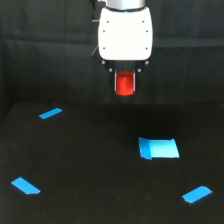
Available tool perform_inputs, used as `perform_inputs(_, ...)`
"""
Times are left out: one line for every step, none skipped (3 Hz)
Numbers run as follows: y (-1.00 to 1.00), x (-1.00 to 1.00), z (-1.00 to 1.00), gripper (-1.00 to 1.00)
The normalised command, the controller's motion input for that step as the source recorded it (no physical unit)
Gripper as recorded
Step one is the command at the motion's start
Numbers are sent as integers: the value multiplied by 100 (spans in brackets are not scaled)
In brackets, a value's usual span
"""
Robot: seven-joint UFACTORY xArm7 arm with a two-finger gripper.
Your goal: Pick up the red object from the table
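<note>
The red object is a short red-orange cylinder held between the dark fingers of my gripper, below the white gripper body. It hangs well above the black table, in front of the dark curtain. The gripper is shut on the cylinder's sides; only its front face shows.
On the table lie a light-blue square patch right of centre, a blue tape strip at the far left, another at the near left and one at the near right. A black curtain stands behind.
</note>
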Motion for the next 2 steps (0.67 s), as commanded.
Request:
perform_inputs(-3,0,11,-54)
perform_inputs(-9,10,15,-69)
